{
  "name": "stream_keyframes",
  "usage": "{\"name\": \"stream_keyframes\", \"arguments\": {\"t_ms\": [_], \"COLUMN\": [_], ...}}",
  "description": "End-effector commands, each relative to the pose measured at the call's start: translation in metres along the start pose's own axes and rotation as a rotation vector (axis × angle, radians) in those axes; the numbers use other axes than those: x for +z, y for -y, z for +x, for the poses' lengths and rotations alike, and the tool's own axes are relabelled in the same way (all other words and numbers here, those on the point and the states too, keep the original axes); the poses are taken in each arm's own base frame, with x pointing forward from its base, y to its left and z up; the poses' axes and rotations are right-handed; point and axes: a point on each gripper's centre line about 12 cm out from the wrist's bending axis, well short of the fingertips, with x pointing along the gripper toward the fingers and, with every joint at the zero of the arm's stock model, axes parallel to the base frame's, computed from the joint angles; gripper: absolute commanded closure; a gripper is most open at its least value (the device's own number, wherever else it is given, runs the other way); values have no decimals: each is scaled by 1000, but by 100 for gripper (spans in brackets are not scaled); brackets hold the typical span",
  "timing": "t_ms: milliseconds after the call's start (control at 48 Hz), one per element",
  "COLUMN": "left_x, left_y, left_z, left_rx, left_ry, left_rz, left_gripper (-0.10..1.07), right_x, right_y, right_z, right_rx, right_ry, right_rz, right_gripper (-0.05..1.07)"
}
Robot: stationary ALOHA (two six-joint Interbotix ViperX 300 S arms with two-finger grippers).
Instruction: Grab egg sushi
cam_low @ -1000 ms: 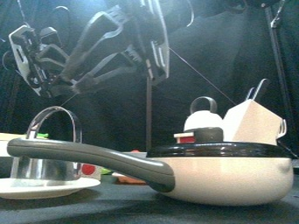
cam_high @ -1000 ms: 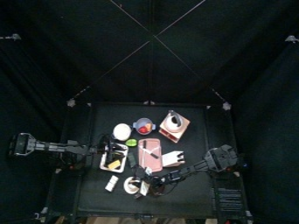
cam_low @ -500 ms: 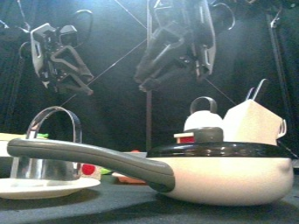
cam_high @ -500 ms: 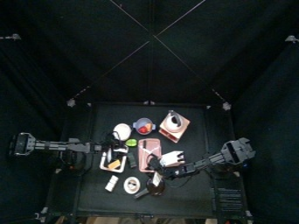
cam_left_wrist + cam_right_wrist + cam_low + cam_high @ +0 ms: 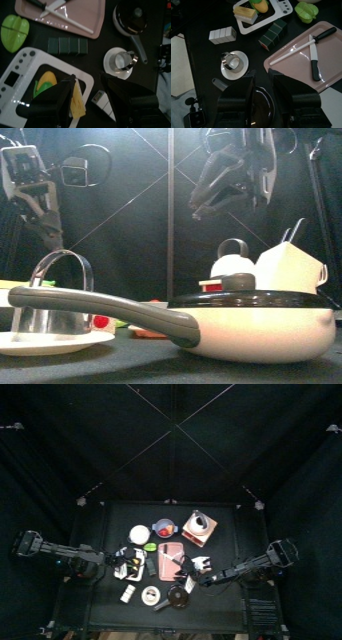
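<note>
- My left pincer [image 5: 90, 82] comes in from the left edge and hangs low over the white tray [image 5: 23, 62]. It points steeply down with its jaws released and spread wide.
- The egg sushi [image 5: 77, 97] has a yellow top with white beneath. It sits at the tray's corner near the left edge of the surface, about halfway from back to front. It's below my left jaws, not between them.
- My right pincer [image 5: 263, 75] reaches in from the right edge, raised above the front middle. Its jaws are apart too and it's gripping nothing.
- A yellow-green piece [image 5: 43, 82] shares the tray.
- A dark green block [image 5: 274, 32] and a plain white block [image 5: 221, 35] sit just beside the tray.
- The saucer with a cup [image 5: 232, 62] and the pan [image 5: 254, 323] are toward the front edge.
- The pink tray [image 5: 284, 62] with a knife [image 5: 314, 50] takes the middle.
</note>
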Motion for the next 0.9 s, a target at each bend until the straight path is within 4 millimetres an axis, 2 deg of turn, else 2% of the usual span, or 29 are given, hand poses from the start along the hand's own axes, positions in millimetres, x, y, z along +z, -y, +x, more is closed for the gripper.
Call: {"name": "stream_keyframes", "arguments": {"t_ms": [0, 104, 354, 479, 667, 875], "left_x": [2, -10, -28, -35, -34, -27], "left_y": [4, 6, 32, 31, 22, 23], "left_z": [-3, 2, 22, 30, 27, 23], "left_rx": [16, 58, 123, 200, 321, 346], "left_ry": [-42, -138, -280, -335, -359, -309], "left_rz": [-18, -36, 25, 26, 40, 45], "left_gripper": [15, 15, 13, 13, 13, 12], "right_x": [10, 8, 8, 8, 6, 5], "right_y": [-4, -3, -2, -3, -2, -2], "right_z": [-8, -7, -6, -6, -4, -1], "right_rx": [19, 14, 11, 14, 8, 4], "right_ry": [27, 22, 20, 20, 15, 10], "right_rz": [17, 15, 19, 19, 18, 15], "right_gripper": [34, 34, 34, 34, 34, 34]}}
